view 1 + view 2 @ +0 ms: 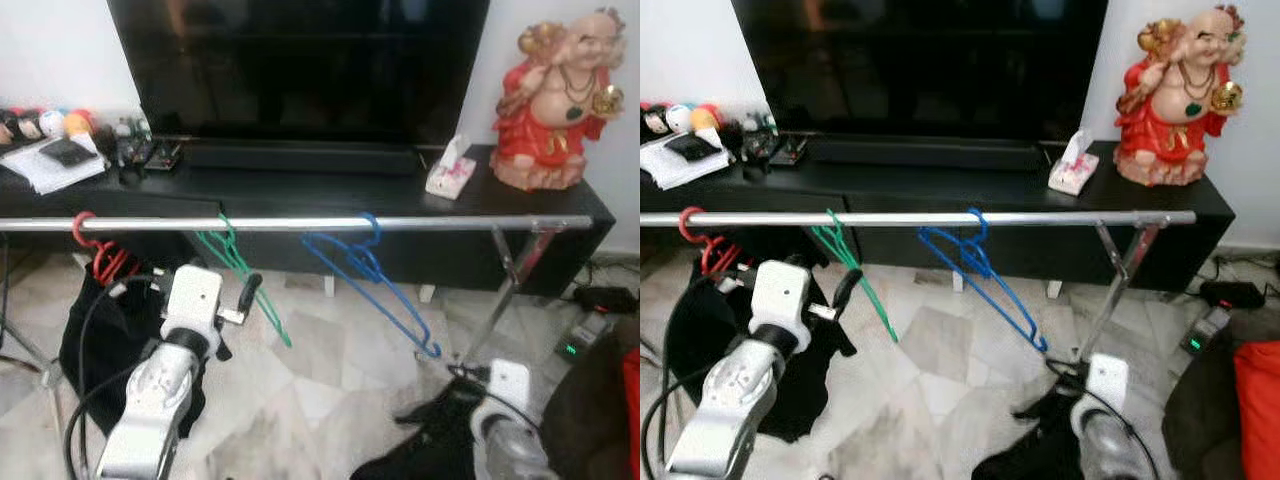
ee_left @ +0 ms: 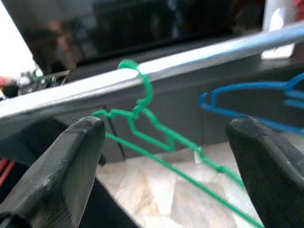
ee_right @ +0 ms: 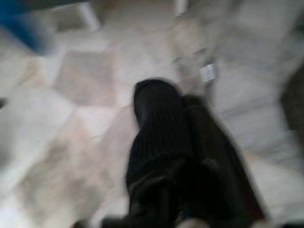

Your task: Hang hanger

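Rail point(image 1: 300, 224) runs left-right before cabinet point(image 1: 560, 205). Three hangers on rail: one point(image 1: 88, 240) far left, second point(image 1: 240, 265) right of it, third point(image 1: 370, 275) mid-rail. Left end effector point(image 1: 245, 300) just beside second hanger. Statue point(image 1: 555, 95) on cabinet's right end.

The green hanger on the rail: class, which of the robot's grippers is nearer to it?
Left. The left gripper is raised right beside the green hanger, jaws open on either side of it. The right gripper hangs low over the floor, further along the rail.
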Available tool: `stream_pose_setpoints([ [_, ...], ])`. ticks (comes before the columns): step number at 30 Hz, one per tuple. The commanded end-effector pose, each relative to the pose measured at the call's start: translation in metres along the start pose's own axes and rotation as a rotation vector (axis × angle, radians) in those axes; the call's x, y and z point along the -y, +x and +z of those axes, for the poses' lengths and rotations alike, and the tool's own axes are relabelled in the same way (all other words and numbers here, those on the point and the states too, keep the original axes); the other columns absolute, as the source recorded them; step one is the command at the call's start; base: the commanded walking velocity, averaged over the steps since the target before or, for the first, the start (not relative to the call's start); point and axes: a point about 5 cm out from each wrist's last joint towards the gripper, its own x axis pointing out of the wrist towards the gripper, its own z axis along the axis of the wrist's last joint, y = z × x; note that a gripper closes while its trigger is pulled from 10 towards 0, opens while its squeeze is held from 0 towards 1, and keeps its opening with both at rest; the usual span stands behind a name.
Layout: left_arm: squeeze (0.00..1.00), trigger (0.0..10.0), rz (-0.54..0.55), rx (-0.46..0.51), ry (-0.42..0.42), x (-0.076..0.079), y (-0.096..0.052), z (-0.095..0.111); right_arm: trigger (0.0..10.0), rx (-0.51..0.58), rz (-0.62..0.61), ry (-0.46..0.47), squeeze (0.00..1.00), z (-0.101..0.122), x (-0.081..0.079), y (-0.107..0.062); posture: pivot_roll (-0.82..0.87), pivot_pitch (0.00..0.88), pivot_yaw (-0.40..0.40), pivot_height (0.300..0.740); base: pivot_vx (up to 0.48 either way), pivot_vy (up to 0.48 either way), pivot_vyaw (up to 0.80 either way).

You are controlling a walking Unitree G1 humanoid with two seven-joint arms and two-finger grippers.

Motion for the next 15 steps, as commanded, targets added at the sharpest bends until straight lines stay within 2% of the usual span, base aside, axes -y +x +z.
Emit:
stream_pose_setpoints([
  [1,0.0,10.0,-0.007,0.007,-0.017,0.001,0.002,0.004,10.0,0.029,-0.015,-0.005,0.0,0.008,0.006,0.001,-0.01,0.0,0.003,0.74,0.311,0.0,0.0],
  [6,0.0,10.0,-0.026,-0.009,-0.014,0.006,0.004,0.005,10.0,0.023,-0.015,-0.015,0.0,0.008,0.007,0.001,-0.01,0.0,0.004,0.74,0.31,0.0,0.0],
  [10,0.0,10.0,-0.059,-0.075,0.003,0.011,0.005,0.001,10.0,0.021,-0.012,-0.019,0.0,0.008,0.006,0.001,-0.01,0.0,0.004,0.74,0.276,0.0,0.0],
  [13,0.0,10.0,-0.046,-0.127,0.012,0.014,0.007,0.001,10.0,0.021,-0.01,-0.021,0.0,0.008,0.006,0.001,-0.01,0.0,0.004,0.74,0.0,0.0,0.0],
  [15,0.0,10.0,0.011,-0.17,-0.012,0.015,0.01,0.003,10.0,0.022,-0.008,-0.023,0.0,0.009,0.006,0.002,-0.01,0.0,0.003,0.74,0.0,0.0,0.0],
])
